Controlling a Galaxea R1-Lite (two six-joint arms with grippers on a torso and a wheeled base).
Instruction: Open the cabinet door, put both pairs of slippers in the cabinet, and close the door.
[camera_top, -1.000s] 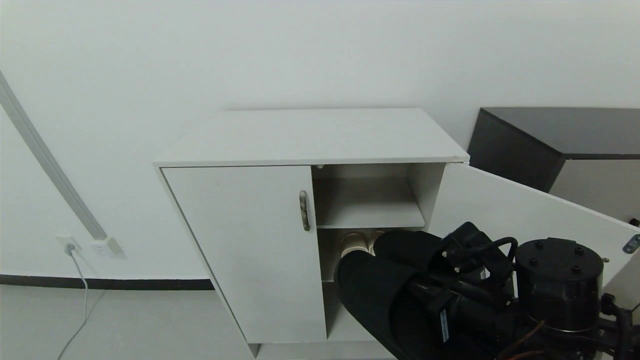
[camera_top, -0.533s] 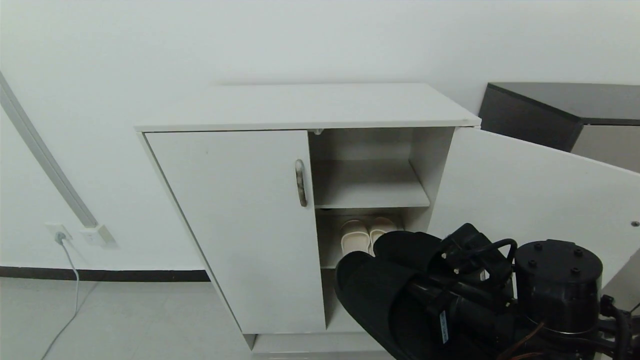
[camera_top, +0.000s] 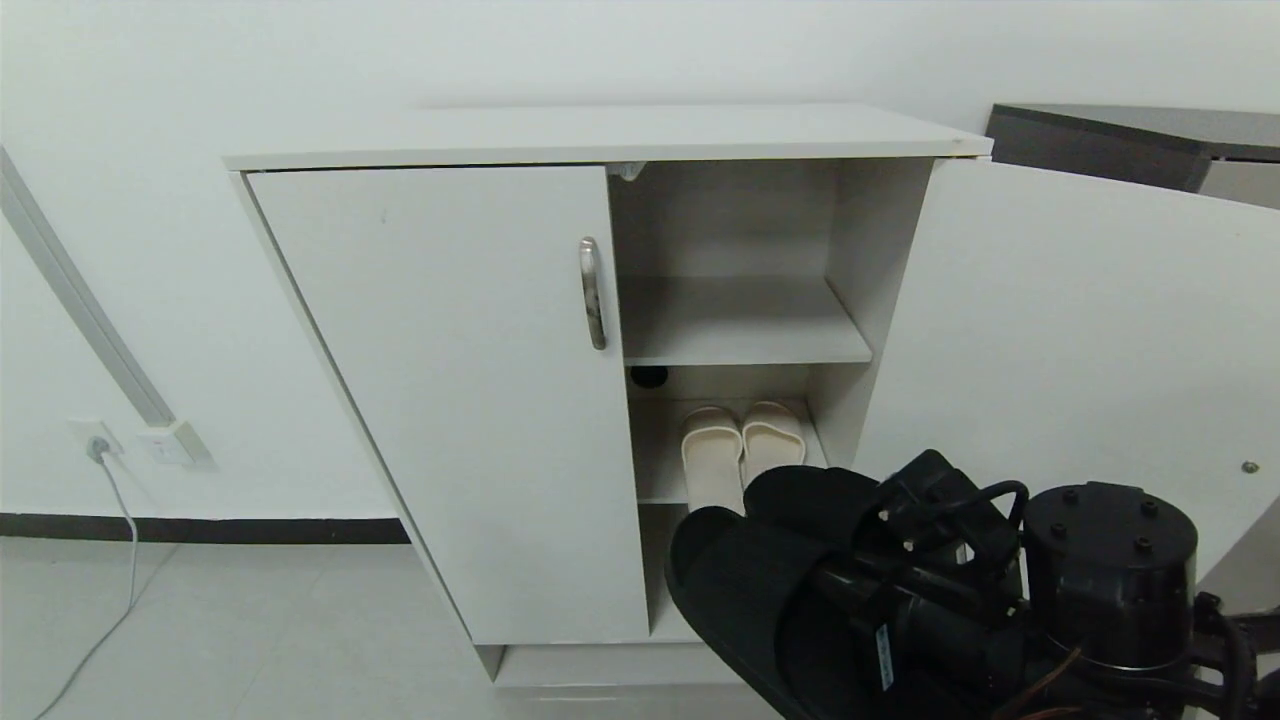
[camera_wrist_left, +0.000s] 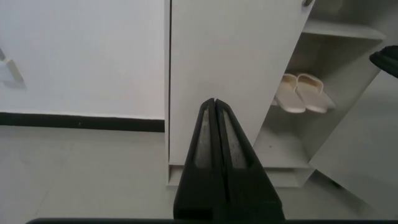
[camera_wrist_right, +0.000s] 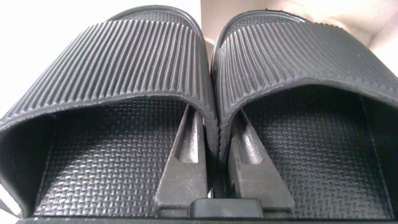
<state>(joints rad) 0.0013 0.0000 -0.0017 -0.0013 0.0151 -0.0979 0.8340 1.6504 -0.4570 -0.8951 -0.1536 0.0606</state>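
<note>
- Slippers first: the black slippers hung in the right gripper, low and just in front of the cabinet opening, toes toward it.
- We could see 1 finger inside each shoe, with the 2 neighbouring side walls squeezed between them. So that pincer was clamped on the pair as 1 bundle.
- The left gripper had its fingers pressed together on nothing and faced the closed door.
- The cream slippers were already sitting side by side on the middle shelf. The top shelf was above them and the bottom compartment below.
- The open door was swung wide on the right.
- Handling guess: ribbed rubbery foam, so light and grippy, not fragile, but soft. We figured the walls would flex under the pinch, and the toes might droop or splay since only the inner walls were held.
- We reckoned that wall pinch was the sensible hold, up by the strap where the material looked thickest. A grab at the toe or heel would probably have let 1 shoe twist free.
- Risk we'd flag: toes catching a shelf edge on the way in.
</note>
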